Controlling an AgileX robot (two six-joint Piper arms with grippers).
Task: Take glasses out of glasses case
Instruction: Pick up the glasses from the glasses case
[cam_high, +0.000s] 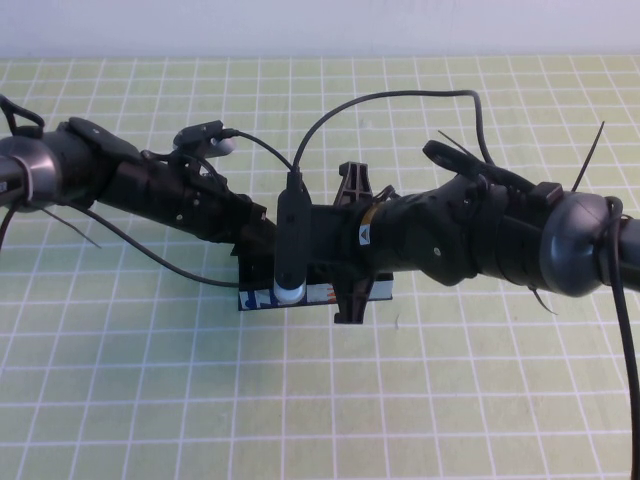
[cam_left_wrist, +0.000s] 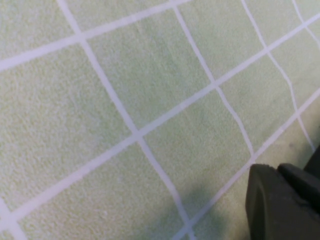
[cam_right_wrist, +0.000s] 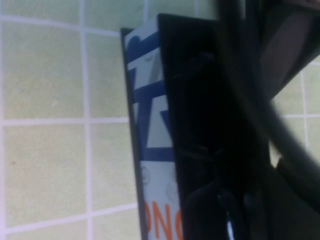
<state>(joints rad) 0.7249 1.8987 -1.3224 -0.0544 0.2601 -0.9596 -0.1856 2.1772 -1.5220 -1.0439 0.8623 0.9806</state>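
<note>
Glasses case (cam_high: 318, 293) mostly hidden under both arms in high view; only a strip of its printed front shows. Right wrist view cuts the case (cam_right_wrist: 155, 150) off at the 6 o'clock edge, interior too dark to make out any glasses. Left gripper buried behind cables at case's 9 o'clock. Right gripper (cam_high: 352, 300) hidden over the case, shut. Both arms cropped at frame edges.

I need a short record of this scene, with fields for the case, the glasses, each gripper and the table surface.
case: rectangular black glasses case with light-blue printed front, mid-table, mostly covered by both arms
glasses: not distinguishable inside the dark case
left gripper: at the case's left end, fingers hidden
right gripper: shut, reaching into the case from the right
surface: green cloth with white grid
</note>
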